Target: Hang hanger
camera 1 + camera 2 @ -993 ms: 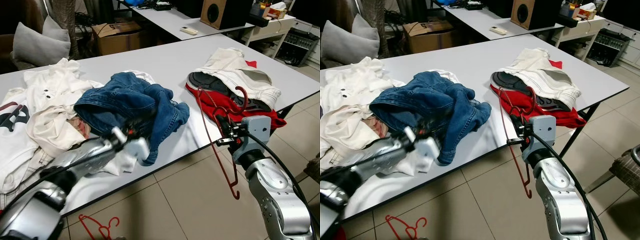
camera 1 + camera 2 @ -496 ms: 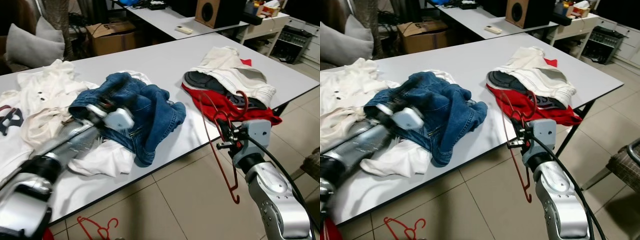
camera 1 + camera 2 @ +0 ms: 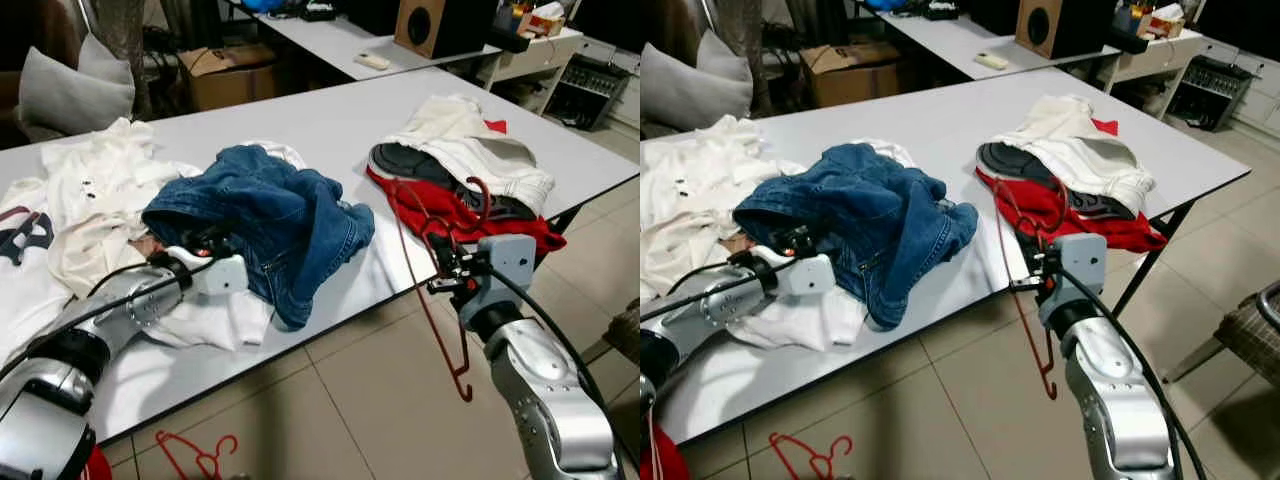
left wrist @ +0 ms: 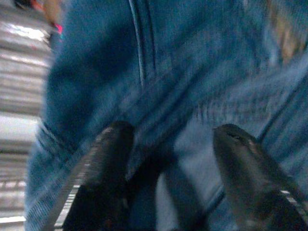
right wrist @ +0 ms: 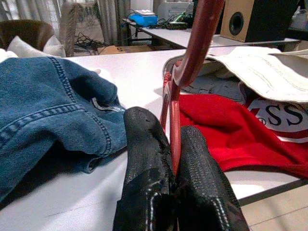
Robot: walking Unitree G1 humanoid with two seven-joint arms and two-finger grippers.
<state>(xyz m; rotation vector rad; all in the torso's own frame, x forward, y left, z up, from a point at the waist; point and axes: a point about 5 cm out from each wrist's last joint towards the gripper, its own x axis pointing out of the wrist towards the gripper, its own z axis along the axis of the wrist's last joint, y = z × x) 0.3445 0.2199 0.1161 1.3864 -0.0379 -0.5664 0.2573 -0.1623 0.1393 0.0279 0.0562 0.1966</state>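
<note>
**Hanger held ready at the table edge**

A red hanger [image 3: 432, 270] hangs past the table's [image 3: 330, 130] front edge, pinched tight in the right gripper [image 5: 174, 166]. The left gripper [image 4: 168, 159], fingers spread, presses into the jeans [image 3: 270, 215] mid-table. Best to gather a firm fold of denim before lifting, keeping the hanger steady.

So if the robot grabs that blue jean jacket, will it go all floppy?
Probably floppy: the blue denim lies crumpled in soft folds, so it should sag and drape from the left gripper, whose open fingers are against it. It looks thick and bunched, so likely fairly heavy, and may drag the white clothes underneath.
</note>
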